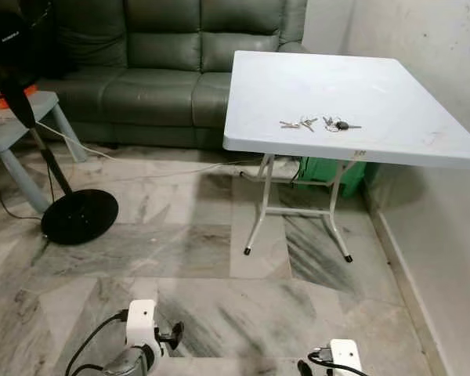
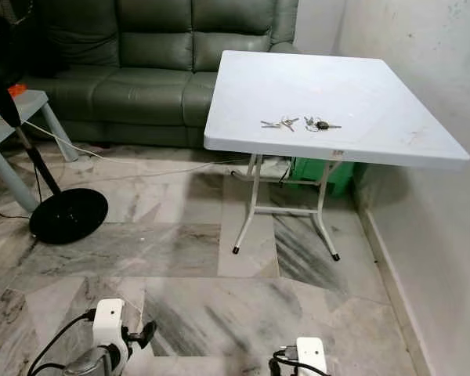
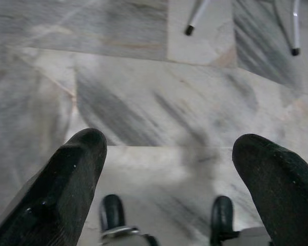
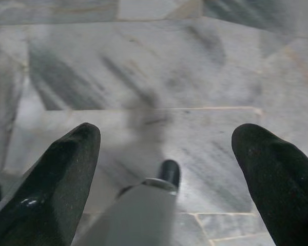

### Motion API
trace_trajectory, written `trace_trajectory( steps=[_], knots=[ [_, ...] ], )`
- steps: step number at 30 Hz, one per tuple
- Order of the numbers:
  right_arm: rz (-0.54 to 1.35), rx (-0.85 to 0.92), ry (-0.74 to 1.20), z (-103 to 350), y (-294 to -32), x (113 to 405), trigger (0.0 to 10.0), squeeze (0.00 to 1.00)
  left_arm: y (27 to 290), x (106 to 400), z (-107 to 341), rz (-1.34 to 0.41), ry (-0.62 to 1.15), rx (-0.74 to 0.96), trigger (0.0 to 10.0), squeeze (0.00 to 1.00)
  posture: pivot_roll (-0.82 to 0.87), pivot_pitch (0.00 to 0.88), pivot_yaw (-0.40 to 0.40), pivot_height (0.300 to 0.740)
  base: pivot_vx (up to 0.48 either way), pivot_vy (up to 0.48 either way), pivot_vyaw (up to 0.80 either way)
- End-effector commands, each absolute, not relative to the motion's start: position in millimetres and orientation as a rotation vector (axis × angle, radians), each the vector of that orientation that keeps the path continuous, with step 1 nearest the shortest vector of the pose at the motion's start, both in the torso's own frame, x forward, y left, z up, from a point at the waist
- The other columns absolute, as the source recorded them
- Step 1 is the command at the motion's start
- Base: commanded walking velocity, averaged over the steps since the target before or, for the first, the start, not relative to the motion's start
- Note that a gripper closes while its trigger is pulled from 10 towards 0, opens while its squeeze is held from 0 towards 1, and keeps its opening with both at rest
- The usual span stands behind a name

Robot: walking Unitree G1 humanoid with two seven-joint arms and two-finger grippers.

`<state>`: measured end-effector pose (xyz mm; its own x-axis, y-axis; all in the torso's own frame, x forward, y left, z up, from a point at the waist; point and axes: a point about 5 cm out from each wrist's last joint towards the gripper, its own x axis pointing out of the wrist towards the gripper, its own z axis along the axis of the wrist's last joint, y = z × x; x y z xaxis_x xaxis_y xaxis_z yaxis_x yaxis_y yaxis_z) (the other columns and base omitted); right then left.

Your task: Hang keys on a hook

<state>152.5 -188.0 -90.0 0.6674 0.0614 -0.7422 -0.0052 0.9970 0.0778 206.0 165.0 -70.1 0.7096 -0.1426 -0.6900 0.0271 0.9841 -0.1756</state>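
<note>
Two grippers hang low at the near edge of the scene, over the grey-veined marble floor [image 1: 180, 258]. The left gripper [image 3: 169, 169] has its black fingers [image 3: 66, 179] spread wide apart with nothing between them, pointed down at the floor tiles. The right gripper [image 4: 167, 164] is likewise spread wide and empty above the marble.

Farther out stands a white folding table [image 1: 423, 145] on thin white legs with black feet, set against the pale wall on the robot's right. Two bunches of keys lie on its top near the front edge, just beside each other: a left bunch [image 1: 299, 123] of silver keys, and a right bunch [image 1: 338, 124] with one dark-headed key. A green box [image 1: 329, 174] sits on the floor under the table.

To the left, a black fan stand [image 1: 78, 215] rests its round base on the floor beside a small grey side table [image 1: 16, 129]. A green sofa [image 1: 157, 70] runs along the back.
</note>
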Motion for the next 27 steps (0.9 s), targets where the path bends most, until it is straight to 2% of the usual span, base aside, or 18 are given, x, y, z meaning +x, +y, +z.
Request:
trace_trajectory(
  steps=[1,6,9,13,14,27],
  knots=[
    [0.016,0.075,0.811,-87,-192,157,10.0,1.0,163,209,-68,-0.099,0.765,-0.161,10.0,0.0,-0.04,0.0,-0.041,0.74,0.0,0.0,0.0],
    [0.028,0.087,0.745,-80,-190,170,10.0,1.0,161,222,-60,-0.111,0.703,-0.189,10.0,0.0,-0.04,0.0,-0.043,0.74,0.0,0.0,0.0],
    [0.059,0.104,0.632,-68,-184,191,10.0,1.0,154,245,-41,-0.17,0.571,-0.193,10.0,0.0,-0.04,0.0,-0.042,0.74,0.0,0.0,0.0],
    [0.073,0.097,0.52,-55,-183,205,10.0,1.0,151,258,-29,-0.193,0.483,-0.211,10.0,0.0,-0.04,0.0,-0.042,0.74,0.0,0.0,0.0],
    [0.071,0.097,0.488,-52,-183,209,10.0,0.0,152,261,-25,-0.203,0.463,-0.226,10.0,0.0,-0.04,0.0,-0.04,0.74,0.0,0.0,0.0],
    [0.094,0.116,0.098,-9,-175,223,10.0,0.0,151,279,17,-0.269,0.129,-0.242,10.0,0.0,-0.06,0.0,-0.026,0.74,0.0,0.0,0.0]
  ],
)
